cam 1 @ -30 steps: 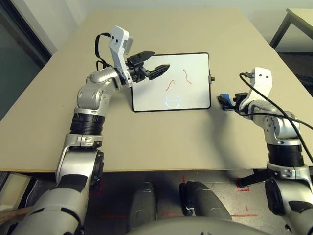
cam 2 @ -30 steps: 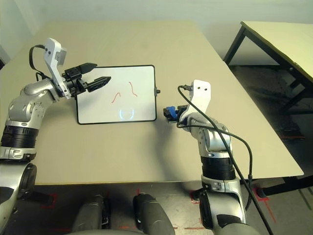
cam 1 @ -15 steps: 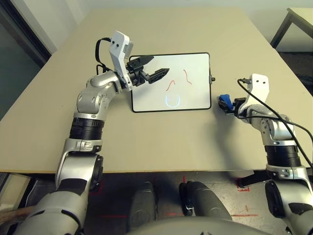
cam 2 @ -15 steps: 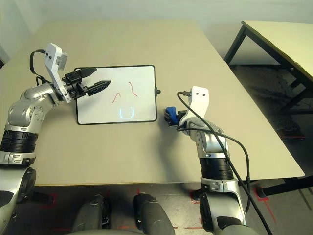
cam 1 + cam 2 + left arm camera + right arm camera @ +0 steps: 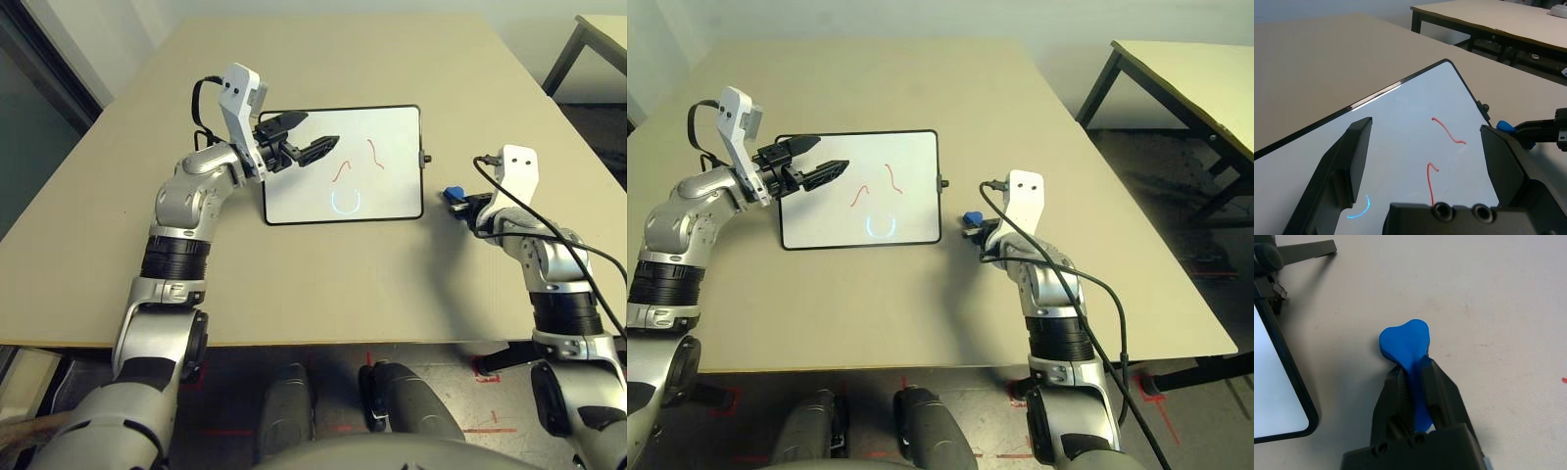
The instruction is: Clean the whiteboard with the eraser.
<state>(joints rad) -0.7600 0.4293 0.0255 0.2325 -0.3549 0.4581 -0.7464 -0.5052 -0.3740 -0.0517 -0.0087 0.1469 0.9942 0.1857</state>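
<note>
The whiteboard (image 5: 392, 186) lies flat mid-table, black-framed, with two red strokes (image 5: 372, 152) and a blue arc (image 5: 344, 203) on it. Over its left part hovers my left gripper (image 5: 315, 131), open, fingers spread wide above the white surface (image 5: 1400, 142) and holding nothing. Just right of the board, the small blue eraser (image 5: 1405, 340) rests on the tabletop. My right gripper (image 5: 1411, 374) is shut on the eraser's narrow middle, and one rounded end sticks out past the fingertips. From the head, the eraser (image 5: 454, 195) peeks out in front of the right gripper (image 5: 468, 203).
A black knob (image 5: 425, 158) juts from the board's right edge, close to the eraser. The beige table (image 5: 323, 284) has free room in front of the board. A second table (image 5: 1185, 78) stands off to the right, past a gap of floor.
My right gripper has closed on the eraser, after moving slightly in toward it. The left gripper dipped a little toward the board a second ago and has since held still.
</note>
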